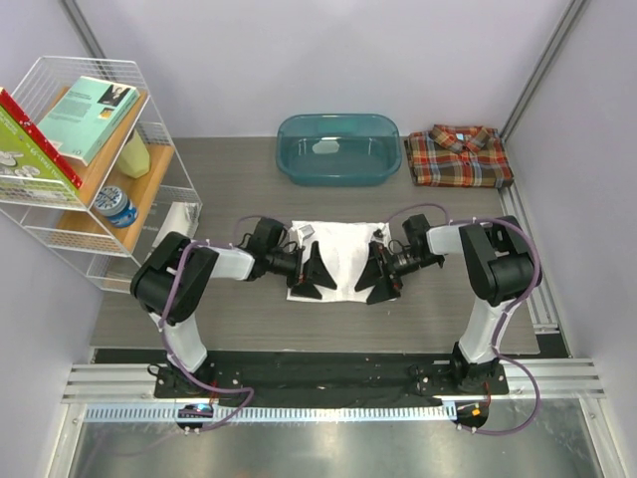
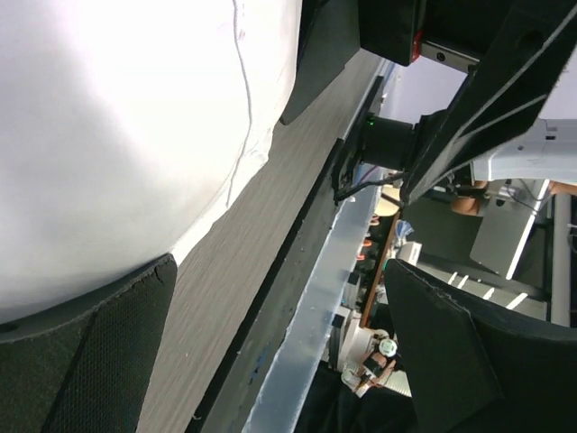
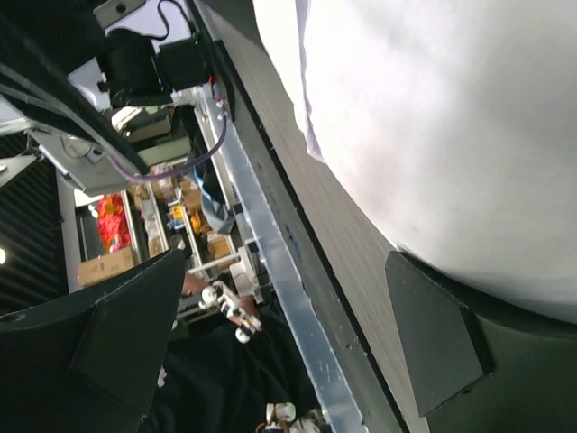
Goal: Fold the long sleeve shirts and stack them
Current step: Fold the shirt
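Grey wood-grain table (image 1: pixel 229 189) is seen from above, closed in by pale walls on three sides. At the middle of it the white shirt (image 1: pixel 338 244) is laid flat as a rough rectangle, its near edge lying short of the black base plate (image 1: pixel 328 363) to which both arms are bolted.

The left gripper (image 1: pixel 315 272) is placed at the left edge of this shirt and the right gripper (image 1: pixel 379 272) at its right edge. They are turned toward each other, with the cloth between them. Both pairs of jaws are spread wide and nothing is held in them. In each wrist view one dark finger is seen at the border of the white cloth and the other over the near side of the table; whether the cloth is touched cannot be told.

The plaid shirt (image 1: pixel 458 156) is folded at the far right corner, collar upward, well apart from the white one. Just beside it, to the left, the teal tub (image 1: pixel 338 149) is set at the far edge. A wire shelf (image 1: pixel 100 214) with books (image 1: pixel 85 118) on it stands at the far left, beside the table.
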### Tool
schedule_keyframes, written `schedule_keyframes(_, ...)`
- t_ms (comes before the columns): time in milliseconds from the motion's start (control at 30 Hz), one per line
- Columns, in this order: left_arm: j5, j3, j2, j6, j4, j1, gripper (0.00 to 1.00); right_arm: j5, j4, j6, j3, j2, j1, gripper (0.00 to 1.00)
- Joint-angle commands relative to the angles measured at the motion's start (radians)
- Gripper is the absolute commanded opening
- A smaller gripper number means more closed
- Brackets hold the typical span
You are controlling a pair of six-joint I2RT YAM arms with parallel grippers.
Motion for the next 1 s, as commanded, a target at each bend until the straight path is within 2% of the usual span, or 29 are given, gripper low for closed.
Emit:
schedule_keyframes(0,-0.067,-0.073,0.001,0.025,-0.018,0.089,1.0,0.115,-0.217,-0.151,0.026,0.087,-0.049,1.0)
schedule_keyframes(100,0.021,-0.107,-0.06,0.046,-0.01,0.122,0.99,0.069,-0.298,-0.172,0.046,0.038,-0.109,1.0)
schedule_keyframes(167,0.098,-0.09,-0.172,0.109,-0.07,0.121,0.98,0.005,-0.414,-0.3,0.128,-0.004,-0.114,1.0)
schedule_keyframes(200,0.115,-0.075,-0.212,0.188,-0.111,0.123,0.99,-0.007,-0.541,-0.36,0.158,-0.046,-0.115,1.0)
schedule_keyframes(233,0.137,-0.02,-0.276,0.227,-0.202,0.119,0.99,-0.012,-0.583,-0.411,0.205,-0.073,-0.114,1.0)
schedule_keyframes(367,0.09,0.12,-0.301,0.281,-0.283,0.116,1.0,-0.003,-0.607,-0.375,0.319,-0.134,-0.114,1.0)
schedule_keyframes(433,0.04,0.19,-0.262,0.257,-0.241,0.109,1.0,0.032,-0.477,-0.283,0.403,-0.093,-0.112,1.0)
schedule_keyframes(500,-0.015,0.232,-0.156,0.217,-0.167,0.109,0.99,0.046,-0.356,-0.179,0.465,-0.039,-0.111,1.0)
schedule_keyframes(667,-0.064,0.374,0.1,-0.013,0.089,0.113,0.94,0.06,-0.274,-0.12,0.676,0.189,-0.101,1.0)
schedule_keyframes(833,-0.167,0.447,0.293,-0.015,0.011,0.182,0.92,0.12,-0.24,-0.143,0.719,0.334,-0.107,0.98)
schedule_keyframes(967,-0.224,0.385,0.318,-0.056,0.007,0.251,0.89,0.21,-0.237,-0.18,0.733,0.435,-0.121,0.93)
